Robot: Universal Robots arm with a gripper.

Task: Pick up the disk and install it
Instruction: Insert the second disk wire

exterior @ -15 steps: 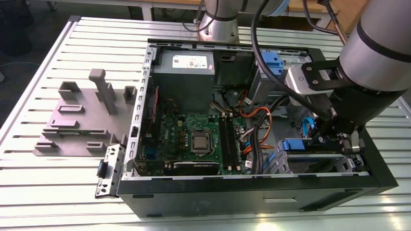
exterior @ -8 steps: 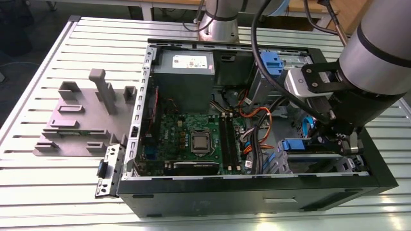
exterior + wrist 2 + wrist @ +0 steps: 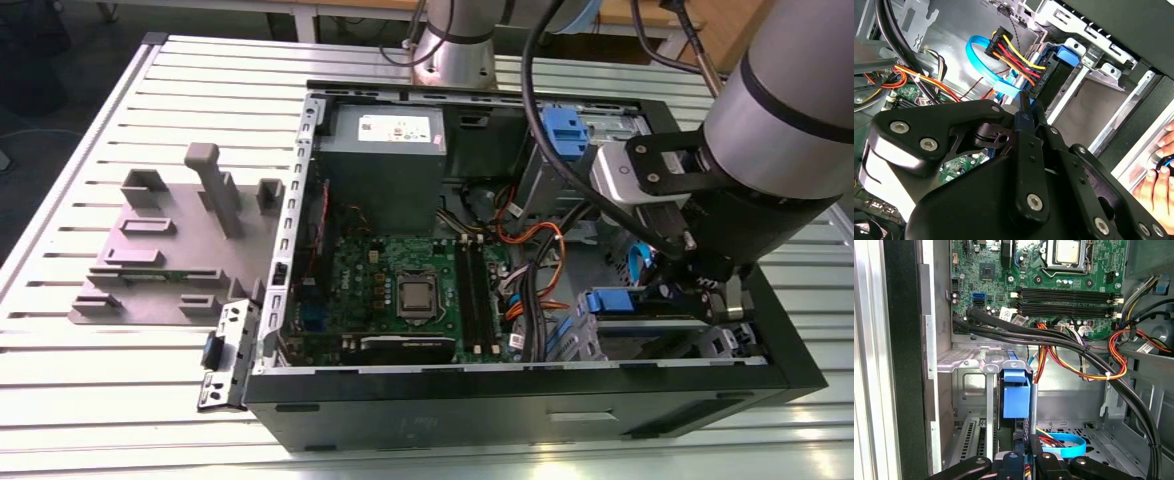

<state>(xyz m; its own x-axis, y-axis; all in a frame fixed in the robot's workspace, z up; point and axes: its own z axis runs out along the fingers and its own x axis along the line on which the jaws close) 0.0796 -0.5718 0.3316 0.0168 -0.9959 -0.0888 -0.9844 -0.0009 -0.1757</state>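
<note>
1. Open PC case [image 3: 534, 400] on bench [image 3: 80, 400]: motherboard [image 3: 400, 290], cables, drive cage.
2. Disk [image 3: 1016, 397] stands edge-up in cage, directly ahead of jaws; blue carrier visible.
3. Gripper [image 3: 1024, 452] jaws nearly together; can't tell whether they're pinching disk's edge.

black gripper [image 3: 1026, 107], blue rail [image 3: 1016, 396], green motherboard [image 3: 400, 290], orange, red and yellow wires [image 3: 1094, 372], grey stand [image 3: 167, 250], black case [image 3: 534, 405].

The gripper [image 3: 705, 290] sits low in the case's [image 3: 534, 400] drive corner — tight quarters. The metal cage [image 3: 974, 390] walls flank the blue disk [image 3: 1016, 395] on both sides, and thick black cables [image 3: 1064, 340] and orange wires [image 3: 1094, 375] cross just above. A hand [image 3: 1159, 175] rests outside the case wall.
</note>
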